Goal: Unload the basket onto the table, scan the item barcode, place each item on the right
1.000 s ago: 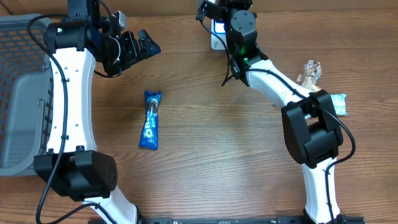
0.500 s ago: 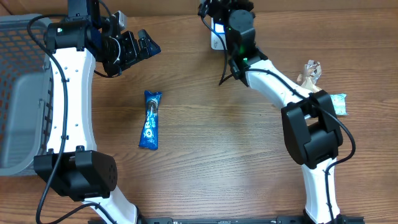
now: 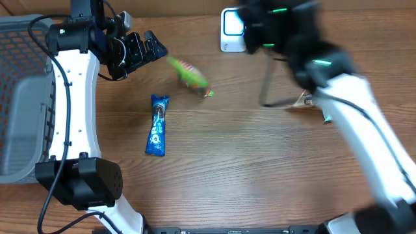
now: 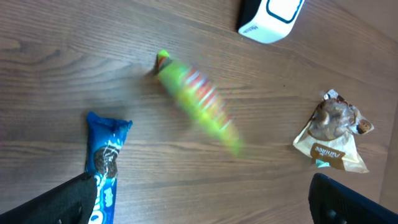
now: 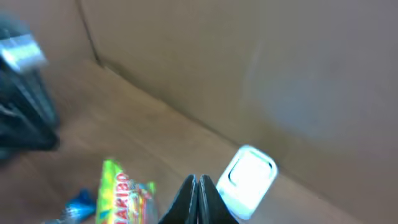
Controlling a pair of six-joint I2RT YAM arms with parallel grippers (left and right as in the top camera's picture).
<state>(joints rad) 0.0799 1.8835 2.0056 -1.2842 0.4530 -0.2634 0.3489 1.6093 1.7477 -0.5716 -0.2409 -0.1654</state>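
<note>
A green Haribo bag (image 3: 190, 73) shows as a motion smear in the air over the table between my left gripper (image 3: 148, 53) and the white scanner (image 3: 233, 29). In the left wrist view the bag (image 4: 199, 102) is smeared too, above my wide-open gripper (image 4: 202, 211), whose fingers hold nothing. A blue Oreo pack (image 3: 156, 125) lies flat below the left gripper. My right gripper (image 5: 199, 199) is shut with nothing between its fingers. It is just right of the scanner (image 5: 249, 177). The right arm (image 3: 305, 45) is blurred in the overhead view.
A brown snack pack (image 4: 333, 137) lies right of the green bag, partly hidden by the right arm (image 3: 309, 97) in the overhead view. A grey wire basket (image 3: 19, 97) stands at the table's left edge.
The right arm has swung fast away from over the scanner, toward the right. The green bag has appeared in the air, in motion. The left arm has not moved.
</note>
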